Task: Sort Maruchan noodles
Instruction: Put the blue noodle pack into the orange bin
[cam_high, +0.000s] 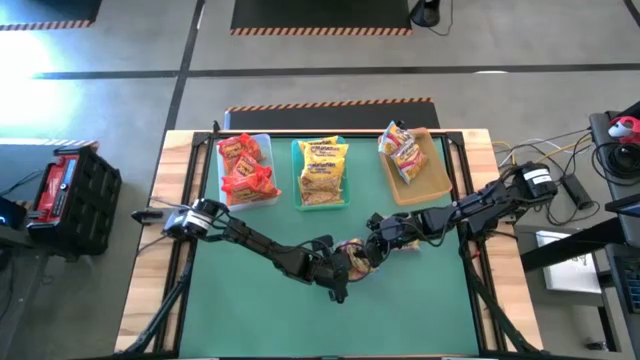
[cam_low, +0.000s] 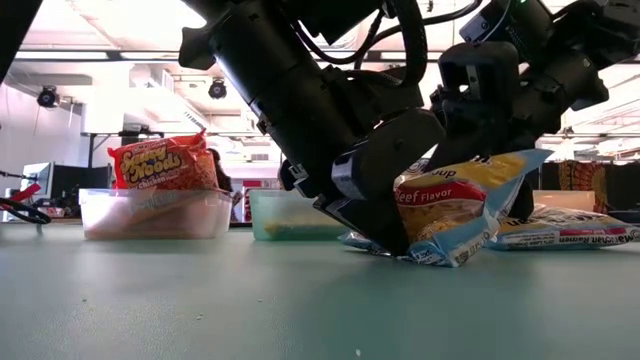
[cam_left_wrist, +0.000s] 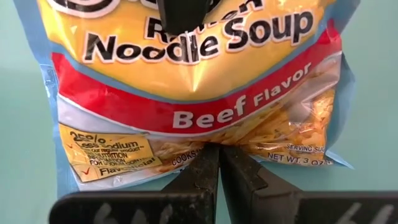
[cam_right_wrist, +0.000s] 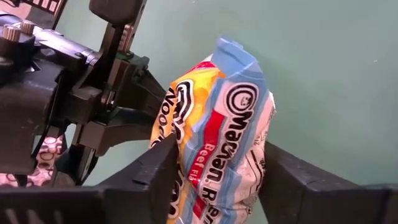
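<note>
One Maruchan noodle packet (cam_left_wrist: 193, 81), yellow with a red "Beef Flavor" band and blue edges, stands tilted at the table's middle (cam_high: 358, 256) between both grippers. Its low corner (cam_low: 440, 258) touches the green mat. My left gripper (cam_left_wrist: 219, 155) is shut on its lower edge. My right gripper (cam_right_wrist: 219, 149) reaches in from the right and has the packet's upper half between its fingers. A second yellow packet (cam_low: 570, 228) lies flat on the mat just behind, to the right. My left gripper pinches the packet's lower sealed edge (cam_left_wrist: 217, 144) between its two fingertips, slanting down from the table's left. The packet stands tilted up from that hold, with a corner on the mat. My right gripper has one finger (cam_right_wrist: 163, 168) on the printed face and the other finger (cam_right_wrist: 280, 174) on the back, near the packet's upper end (cam_right_wrist: 239, 68). It comes slanting down from the table's right, and the face creases below that finger.
Three bins stand in a row along the far edge: a clear one (cam_high: 262, 142) with red-orange packets, a teal one (cam_high: 297, 170) with yellow packets, a tan one (cam_high: 436, 160) with yellow-and-pink packets. The green mat's near half (cam_high: 330, 320) shows bare.
</note>
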